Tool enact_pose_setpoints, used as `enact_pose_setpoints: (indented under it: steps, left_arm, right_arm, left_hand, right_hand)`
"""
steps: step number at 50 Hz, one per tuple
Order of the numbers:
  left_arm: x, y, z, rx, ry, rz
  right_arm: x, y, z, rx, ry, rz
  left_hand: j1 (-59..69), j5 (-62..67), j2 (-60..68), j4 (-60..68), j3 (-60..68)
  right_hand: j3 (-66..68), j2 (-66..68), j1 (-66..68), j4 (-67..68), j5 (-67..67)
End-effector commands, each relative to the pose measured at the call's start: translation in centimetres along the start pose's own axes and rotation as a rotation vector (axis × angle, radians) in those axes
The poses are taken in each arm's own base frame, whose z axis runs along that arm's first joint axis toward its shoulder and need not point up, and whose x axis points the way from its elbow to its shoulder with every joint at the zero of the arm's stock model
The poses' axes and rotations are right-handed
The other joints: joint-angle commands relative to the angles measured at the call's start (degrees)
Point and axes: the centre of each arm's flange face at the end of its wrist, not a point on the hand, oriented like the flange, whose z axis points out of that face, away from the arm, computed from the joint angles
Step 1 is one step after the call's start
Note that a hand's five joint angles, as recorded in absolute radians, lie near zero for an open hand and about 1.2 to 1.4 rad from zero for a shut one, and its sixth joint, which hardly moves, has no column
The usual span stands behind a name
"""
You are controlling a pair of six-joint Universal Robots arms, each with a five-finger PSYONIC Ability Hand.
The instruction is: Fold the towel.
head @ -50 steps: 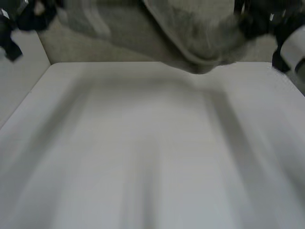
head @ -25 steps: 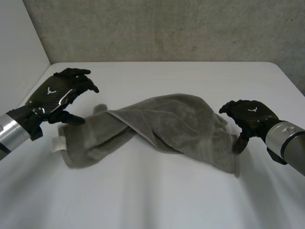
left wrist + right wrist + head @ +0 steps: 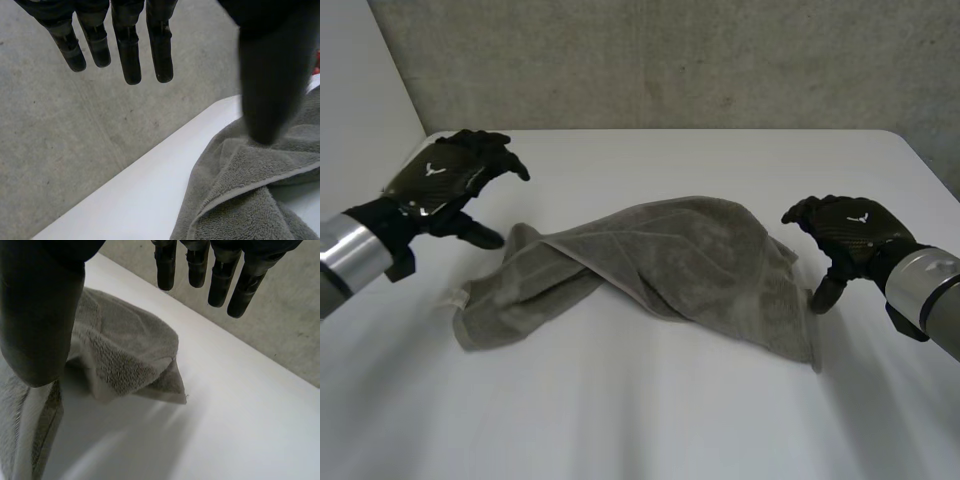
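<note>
Lying in a loose, rumpled heap across the middle of the white table [image 3: 650,420] is a grey terry-cloth towel [image 3: 660,265], humped highest at its centre and trailing out flatter toward each end. A small white tag [image 3: 450,298] sticks out from its near left corner.

The robot's black left hand [image 3: 445,180] is at the towel's left end, beside the far corner, with its fingers spread forward and its thumb pointing toward the cloth but apart from it. In the left wrist view the fingers [image 3: 129,50] hang straight and the thumb [image 3: 270,75] stands well away from them, with a folded, hemmed edge of the towel [image 3: 250,200] below it – nothing is in the hand's grasp.

The black right hand [image 3: 850,235] is at the towel's right end, just beside the edge, its palm facing down and its thumb reaching down toward the table. From its own wrist the fingers [image 3: 220,275] are straight and the thumb [image 3: 40,315] is held wide of them, with a bunched corner of the towel [image 3: 125,350] lying on the table [image 3: 225,415] beneath – this hand is also spread and has hold of nothing.

Behind the table runs a rough grey concrete floor [image 3: 670,60]
</note>
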Motion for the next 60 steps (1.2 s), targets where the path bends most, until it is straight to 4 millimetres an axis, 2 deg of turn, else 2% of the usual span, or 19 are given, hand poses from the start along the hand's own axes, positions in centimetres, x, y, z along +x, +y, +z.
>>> enact_pose_setpoints:
  steps: [1, 5, 7, 9, 13, 20, 26, 29, 31, 37, 40, 42, 43, 45, 46, 47, 49, 54, 60]
  left_arm:
    - [0.2, 2.5, 3.5, -0.06, -0.068, -0.041]
    - [-0.1, 3.8, 4.5, -0.106, -0.074, -0.074]
    - [0.2, 4.4, 5.1, -0.131, -0.058, -0.092]
    - [0.8, 5.6, 6.1, -0.186, -0.032, -0.117]
    - [0.8, 6.8, 6.6, -0.232, -0.042, -0.104]
    - [1.6, 8.8, 8.0, -0.281, -0.072, 0.016]
    - [1.6, 10.0, 8.5, -0.297, -0.082, 0.026]
    - [2.0, 10.2, 8.9, -0.297, -0.073, 0.027]
    - [2.2, 10.1, 8.9, -0.295, -0.069, 0.028]
    - [2.9, 9.1, 8.8, -0.286, -0.054, 0.031]
    - [3.3, 8.3, 8.0, -0.291, -0.05, 0.027]
    - [3.5, 6.7, 6.8, -0.28, -0.053, 0.038]
    - [3.5, 6.7, 6.8, -0.28, -0.053, 0.038]
    - [3.7, 6.0, 6.3, -0.274, -0.053, 0.039]
    - [3.9, 5.5, 5.7, -0.274, -0.055, 0.038]
    - [4.2, 5.1, 5.1, -0.277, -0.056, 0.037]
    - [4.3, 4.7, 4.5, -0.278, -0.063, 0.036]
    - [4.2, 3.9, 1.4, -0.306, -0.108, 0.016]
    - [4.9, 3.2, -0.5, -0.312, -0.121, 0.01]
  right_arm:
    - [-1.6, -1.5, -2.9, 0.065, -0.016, -0.03]
    - [-3.6, -1.1, -3.9, 0.07, -0.068, -0.044]
    - [-5.4, -0.5, -4.5, 0.06, -0.12, -0.055]
    - [-6.0, -0.2, -4.7, 0.059, -0.137, -0.061]
    - [-6.8, 0.4, -4.8, 0.056, -0.151, -0.069]
    - [-7.8, 2.5, -3.3, 0.004, -0.157, -0.071]
    - [-8.7, 4.0, -2.4, -0.01, -0.167, -0.045]
    - [-9.0, 4.3, -2.3, -0.011, -0.172, -0.027]
    - [-9.4, 4.8, -2.1, -0.015, -0.183, -0.011]
    - [-9.8, 5.7, -1.4, -0.026, -0.19, -0.013]
    - [-9.4, 6.1, -0.3, -0.021, -0.173, -0.016]
    - [-8.9, 5.8, 1.0, 0.01, -0.146, -0.021]
    - [-8.9, 5.8, 1.0, 0.01, -0.146, -0.021]
    - [-7.4, 5.3, 2.7, 0.037, -0.106, -0.014]
    - [-7.4, 5.3, 2.7, 0.037, -0.106, -0.014]
    - [-6.6, 5.1, 3.4, 0.045, -0.09, -0.01]
    - [-6.0, 4.9, 4.1, 0.053, -0.078, -0.006]
    - [-4.7, 4.3, 5.6, 0.068, -0.053, 0.0]
    - [-3.3, 4.1, 7.0, 0.064, -0.056, 0.013]
  left_hand:
    - [-2.7, -0.1, -2.3, -3.4, -2.9]
    - [-2.5, 0.1, -2.1, -3.4, -2.9]
    - [-2.4, 0.3, -1.9, -3.4, -2.9]
    - [-1.9, 0.8, -1.4, -3.4, -2.9]
    - [-1.9, 0.8, -1.4, -3.4, -2.9]
    - [-2.5, 0.1, -2.1, -3.4, -2.9]
    - [-1.5, 1.1, -1.1, -3.4, -2.9]
    - [8.1, 10.7, 8.5, -3.4, -2.9]
    - [30.5, 33.1, 30.9, -3.4, -2.9]
    - [46.4, 49.0, 46.9, -3.4, -2.9]
    - [50.4, 53.1, 50.9, -3.4, -2.9]
    - [50.4, 53.1, 50.9, -3.4, -2.9]
    - [50.4, 53.1, 50.9, -3.4, -2.9]
    - [50.4, 53.1, 50.9, -3.4, -2.9]
    - [50.4, 53.1, 50.9, -3.4, -2.9]
    - [50.4, 53.1, 50.9, -3.4, -2.9]
    - [50.4, 53.1, 50.9, -3.4, -2.9]
    - [50.4, 53.1, 50.9, -3.4, -2.9]
    - [50.4, 53.1, 50.9, -3.4, -2.9]
  right_hand:
    - [-2.5, -4.3, -4.3, -4.4, -3.5]
    - [-2.5, -4.3, -4.3, -4.4, -3.5]
    - [-2.5, -4.3, -4.3, -4.4, -3.5]
    - [-2.5, -4.3, -4.3, -4.4, -3.5]
    - [-2.5, -4.3, -4.3, -4.4, -3.5]
    - [-2.5, -4.3, -4.3, -4.4, -3.5]
    - [-2.5, -4.3, -4.3, -4.4, -3.5]
    - [-2.5, -4.3, -4.3, -4.4, -3.5]
    - [-2.5, -4.3, -4.3, -4.4, -3.5]
    - [-2.5, -4.3, -4.3, -4.4, -3.5]
    - [-2.5, -3.6, -3.6, -4.4, -2.7]
    - [-2.5, 20.7, 20.7, -4.4, 21.5]
    - [-2.5, 20.8, 20.8, -4.4, 21.7]
    - [-2.5, 50.4, 50.5, -4.4, 51.3]
    - [-2.5, 50.6, 50.6, -4.4, 51.4]
    - [-2.5, 59.9, 59.9, -4.4, 60.8]
    - [-2.5, 65.6, 65.6, -4.4, 66.5]
    - [-2.5, 65.7, 65.7, -4.4, 66.5]
    - [-2.5, 65.7, 65.7, -4.4, 66.5]
